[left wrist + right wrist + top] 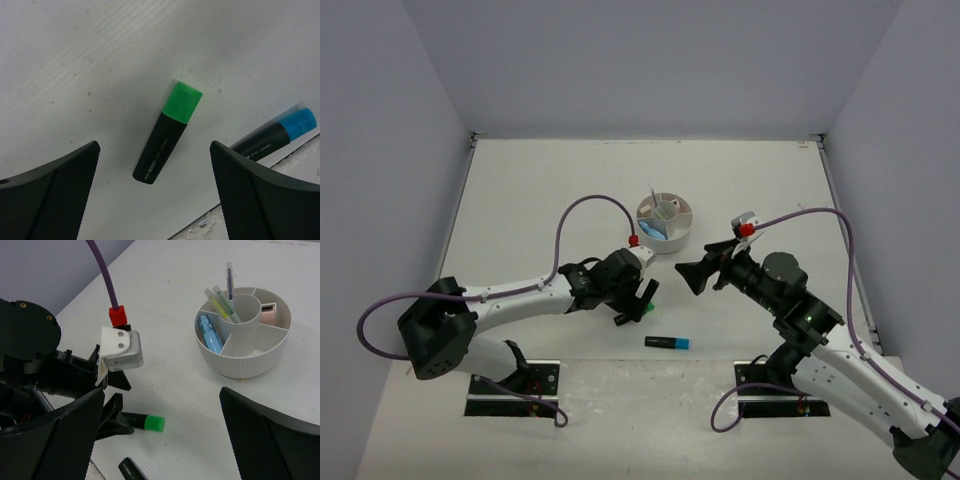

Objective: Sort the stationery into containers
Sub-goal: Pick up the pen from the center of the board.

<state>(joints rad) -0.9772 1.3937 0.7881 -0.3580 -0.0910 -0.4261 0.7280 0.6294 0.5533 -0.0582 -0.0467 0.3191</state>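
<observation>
Green highlighter (167, 134): flat on the worktop (540, 200), black body, cap towards the upper right of the left wrist view; in the top view just left of centre, below the middle.
Left gripper (153, 150): over the green highlighter, fingers wide apart on either side, neither touching it; holds nothing.
Blue highlighter (667, 342): flat on the worktop, lower centre of the top view, near the green one but apart from it.
Organiser (245, 362): round, white, centre of the top view, well apart from both highlighters.
Organiser contents: blue marker (210, 335) in the left wedge; yellow-green pens (220, 305) and one thin pen upright in the central cup; small pink block (268, 314), possibly an eraser, in the upper right wedge.
Right gripper (162, 391): right of centre in the top view, above the worktop, fingers wide apart, nothing between them.
</observation>
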